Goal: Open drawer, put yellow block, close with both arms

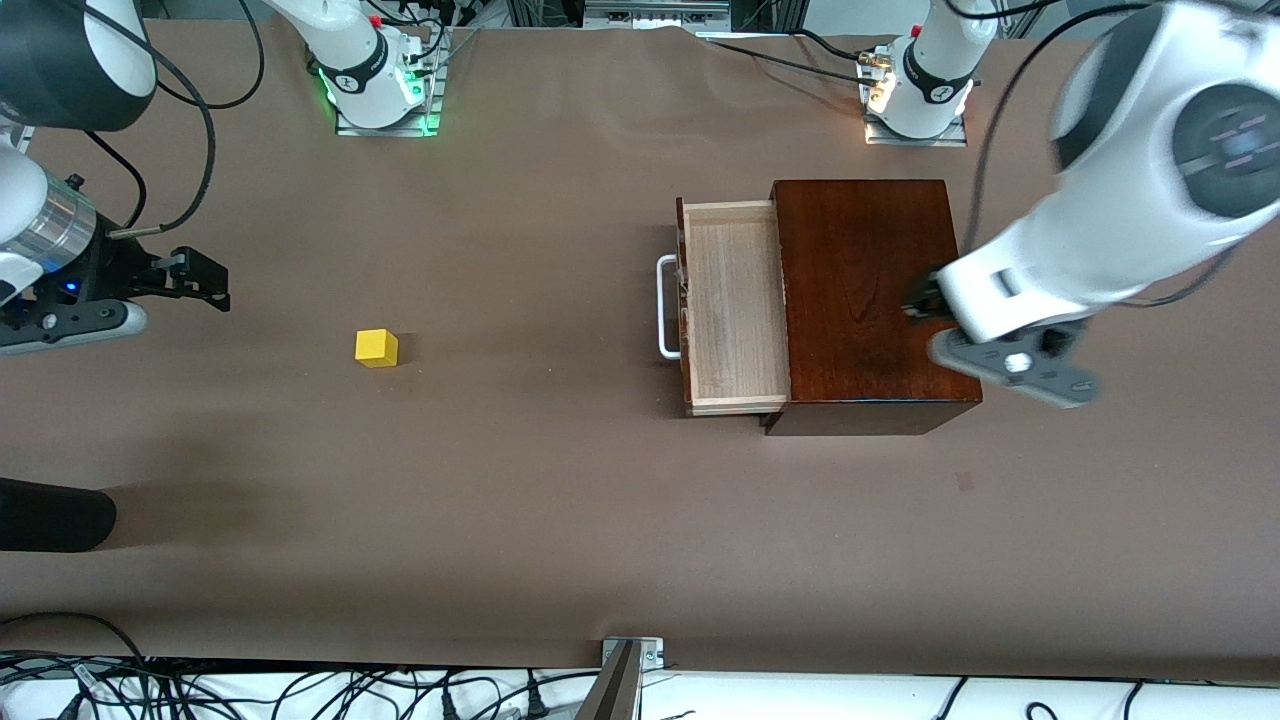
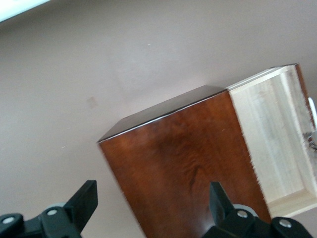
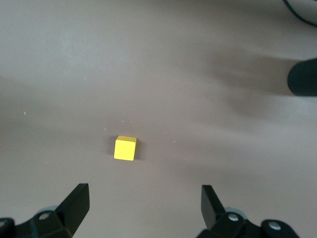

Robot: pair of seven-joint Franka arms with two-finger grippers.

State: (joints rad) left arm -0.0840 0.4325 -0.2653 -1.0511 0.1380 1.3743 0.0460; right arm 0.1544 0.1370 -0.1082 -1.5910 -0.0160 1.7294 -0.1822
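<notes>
The drawer (image 1: 735, 305) stands pulled out of the dark mahogany box (image 1: 865, 300), its pale tray empty and its white handle (image 1: 665, 307) toward the right arm's end. My left gripper (image 1: 922, 300) is open and empty over the box's edge at the left arm's end. In the left wrist view its fingers (image 2: 84, 201) straddle that edge of the box (image 2: 188, 168), with the tray (image 2: 277, 139) past it. The yellow block (image 1: 376, 347) sits on the table toward the right arm's end. My right gripper (image 1: 205, 280) is open and empty above the table beside the block (image 3: 125, 148).
A dark rounded object (image 1: 50, 515) lies at the table's right-arm end, nearer the front camera than the block; it also shows in the right wrist view (image 3: 303, 77). A metal bracket (image 1: 630, 655) sits on the table edge nearest the camera. Brown table lies between block and drawer.
</notes>
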